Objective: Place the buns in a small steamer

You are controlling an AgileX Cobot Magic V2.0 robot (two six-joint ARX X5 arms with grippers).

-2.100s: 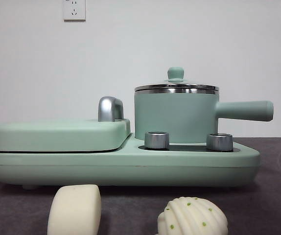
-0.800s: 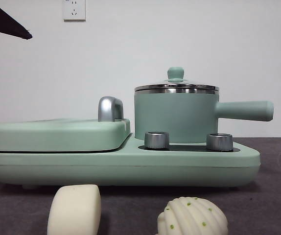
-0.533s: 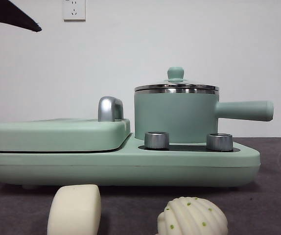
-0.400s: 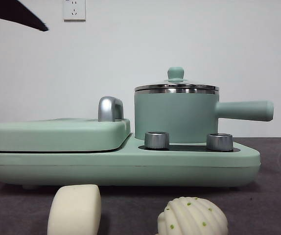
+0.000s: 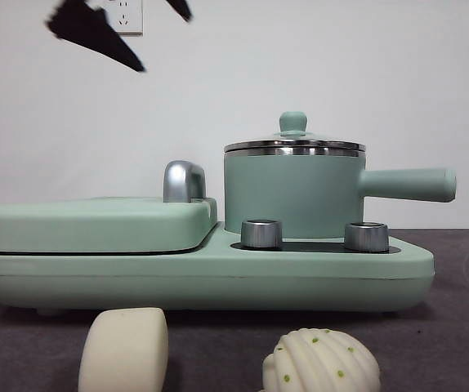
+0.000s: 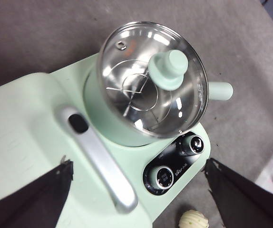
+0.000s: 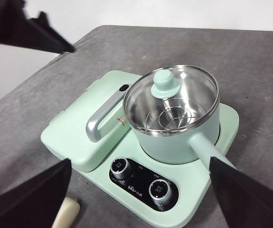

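Left gripper (image 5: pixel 140 37): spread, high above lidded steamer (image 5: pixel 293 192), placed for lid removal. Buns (image 5: pixel 124 349) on desk (image 5: pixel 455 343), untouched.

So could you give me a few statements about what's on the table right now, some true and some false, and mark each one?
1. The glass lid sits on the small steamer. True.
2. Both buns are inside the steamer. False: the smooth bun and the ridged bun lie on the table in front.
3. The left gripper holds a bun. False: it is open, holding nothing.
4. Two knobs sit on the base. True.
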